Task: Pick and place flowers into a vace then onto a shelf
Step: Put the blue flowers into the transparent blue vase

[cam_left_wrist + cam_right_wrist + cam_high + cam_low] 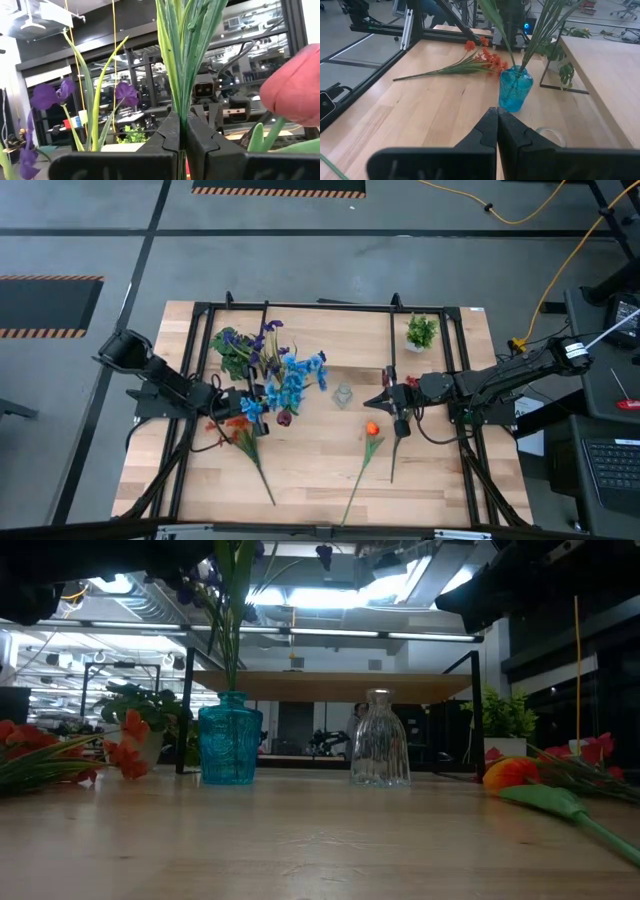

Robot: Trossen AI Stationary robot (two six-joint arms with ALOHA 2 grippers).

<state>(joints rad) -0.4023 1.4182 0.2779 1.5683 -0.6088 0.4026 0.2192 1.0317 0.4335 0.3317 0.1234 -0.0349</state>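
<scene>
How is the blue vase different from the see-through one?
The blue vase is tinted turquoise; the clear vase has no colour, so you see through it. The blue vase has green stems standing in it; the clear vase shows none. The blue vase looks squarer, with a short neck, while the clear vase is rounder and ribbed, narrowing at the top. Both are glass and stand upright on the table in front of the shelf.

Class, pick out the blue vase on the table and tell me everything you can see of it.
The blue vase is translucent turquoise, glass by the look of it, with a patterned surface, a squat rounded body and a short narrow neck. It stands upright on the wooden table, in front of the shelf and left of a clear ribbed vase, apart from it. Green flower stems rise from its mouth. Neither gripper touches the vase itself.
</scene>
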